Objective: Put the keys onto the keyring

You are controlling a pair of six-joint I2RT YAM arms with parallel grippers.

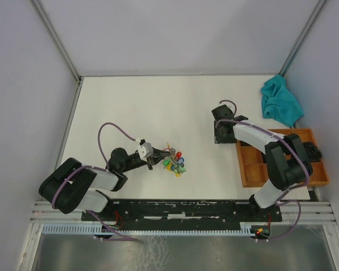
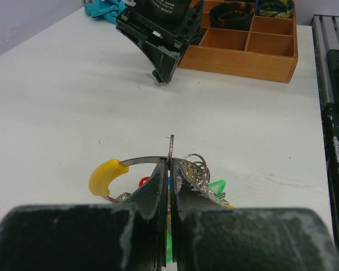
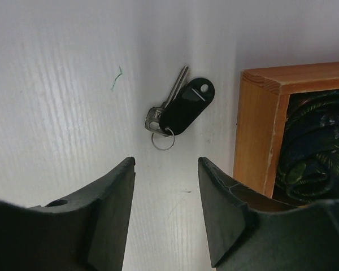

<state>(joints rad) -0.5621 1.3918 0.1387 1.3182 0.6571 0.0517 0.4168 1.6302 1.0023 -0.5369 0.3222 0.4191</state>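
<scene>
A key with a black plastic head (image 3: 186, 104) and a small split ring lies flat on the white table, just left of the wooden tray (image 3: 259, 130). My right gripper (image 3: 166, 162) hovers over it, open, with the key just beyond its fingertips and nothing between them. The keyring (image 2: 141, 161), a silvery ring with a yellow tag (image 2: 106, 175) and a bunch of coloured tags (image 1: 174, 161), is held up above the table. My left gripper (image 2: 170, 164) is shut on the ring's metal band. A green sliver shows low between its fingers.
The wooden compartment tray (image 1: 241, 164) stands at the right and holds dark cords (image 3: 316, 147). A teal cloth (image 1: 281, 101) lies at the back right. The right gripper (image 2: 158, 39) shows across the table in the left wrist view.
</scene>
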